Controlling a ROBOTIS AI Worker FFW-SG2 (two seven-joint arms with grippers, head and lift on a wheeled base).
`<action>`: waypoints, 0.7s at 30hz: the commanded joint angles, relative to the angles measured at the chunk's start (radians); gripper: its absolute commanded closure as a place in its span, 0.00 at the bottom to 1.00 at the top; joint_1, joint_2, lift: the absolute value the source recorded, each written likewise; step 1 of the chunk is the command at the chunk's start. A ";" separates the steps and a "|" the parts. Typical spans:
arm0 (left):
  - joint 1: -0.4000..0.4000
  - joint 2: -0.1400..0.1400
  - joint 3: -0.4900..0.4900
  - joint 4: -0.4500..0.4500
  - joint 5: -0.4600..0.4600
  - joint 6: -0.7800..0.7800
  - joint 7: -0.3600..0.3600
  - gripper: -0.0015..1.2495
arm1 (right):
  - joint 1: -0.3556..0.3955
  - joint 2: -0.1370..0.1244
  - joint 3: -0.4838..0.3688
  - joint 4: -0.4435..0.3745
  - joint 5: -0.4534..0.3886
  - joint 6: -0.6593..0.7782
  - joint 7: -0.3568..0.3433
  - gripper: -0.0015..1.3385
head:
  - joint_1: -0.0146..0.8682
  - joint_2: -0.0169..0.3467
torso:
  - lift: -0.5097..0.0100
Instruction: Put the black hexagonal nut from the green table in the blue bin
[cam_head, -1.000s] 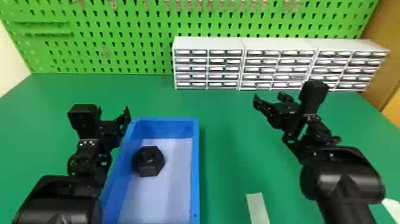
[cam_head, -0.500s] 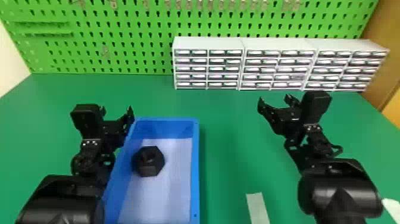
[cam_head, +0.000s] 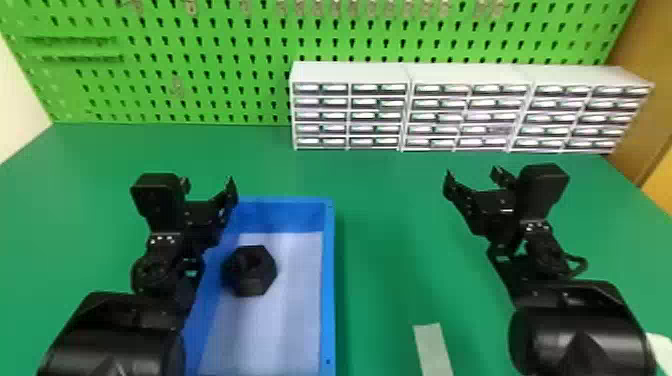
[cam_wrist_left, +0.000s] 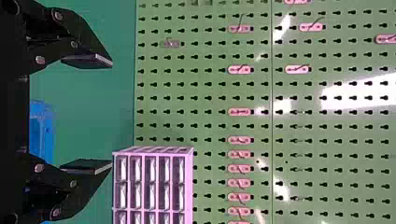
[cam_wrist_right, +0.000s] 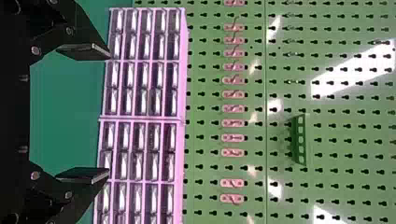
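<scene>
Head view, and my right gripper (cam_head: 472, 175) is easing down and out toward the bench's right edge, while my left gripper (cam_head: 208, 182) slides a touch inward, up by the far-left corner of the blue bin (cam_head: 328, 280). Both sets of jaws stand well apart, with nothing between them! The black hexagonal nut (cam_head: 250, 271) hasn't budged over these last frames: it's on the bin's floor, near the left wall and toward the far end. So this looks like me drawing clear and settling rather than going in for a grab. The green bench (cam_head: 390, 240) has handed over its piece, and I'd call the job done. All I need now is to keep my left side from knocking that bin wall.
</scene>
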 joint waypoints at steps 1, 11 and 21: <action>-0.001 0.000 -0.009 -0.002 -0.001 0.000 0.000 0.39 | 0.003 -0.001 0.001 -0.002 0.005 -0.013 -0.004 0.29 | 0.79 0.19 | 0.80; 0.002 0.000 -0.008 -0.035 -0.012 0.041 -0.009 0.39 | 0.008 -0.005 0.010 -0.002 0.000 -0.016 -0.015 0.29 | 0.79 0.19 | 0.80; 0.008 0.000 0.028 -0.049 -0.030 0.066 -0.040 0.39 | 0.015 -0.005 -0.010 -0.002 0.003 -0.015 -0.021 0.29 | 0.79 0.19 | 0.80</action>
